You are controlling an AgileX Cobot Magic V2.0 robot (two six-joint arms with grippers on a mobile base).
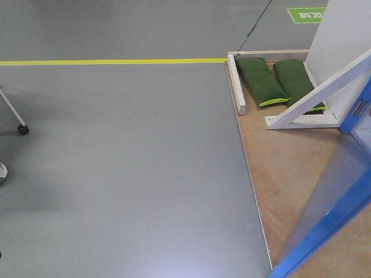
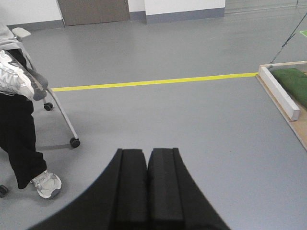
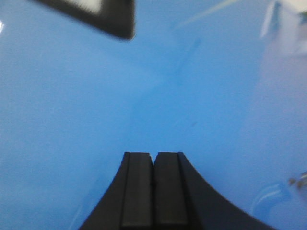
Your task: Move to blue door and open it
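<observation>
The blue door (image 1: pixel 342 200) stands at the right edge of the front view, swung out over the wooden base, with its metal hinge by the white wall. Its handle and lock are out of view. The glossy blue door panel (image 3: pixel 72 120) fills the right wrist view. My right gripper (image 3: pixel 154 154) is shut and empty, its tips close to the panel. My left gripper (image 2: pixel 147 151) is shut and empty, held over the grey floor away from the door. Neither gripper shows in the front view.
A white wall panel (image 1: pixel 342 35) with a white diagonal brace (image 1: pixel 324 92) stands on a wooden base (image 1: pixel 278 156), weighted by two green sandbags (image 1: pixel 264 81). A yellow floor line (image 1: pixel 110 61) runs across. A seated person (image 2: pixel 19 120) and a wheeled chair (image 2: pixel 62 115) are at the left.
</observation>
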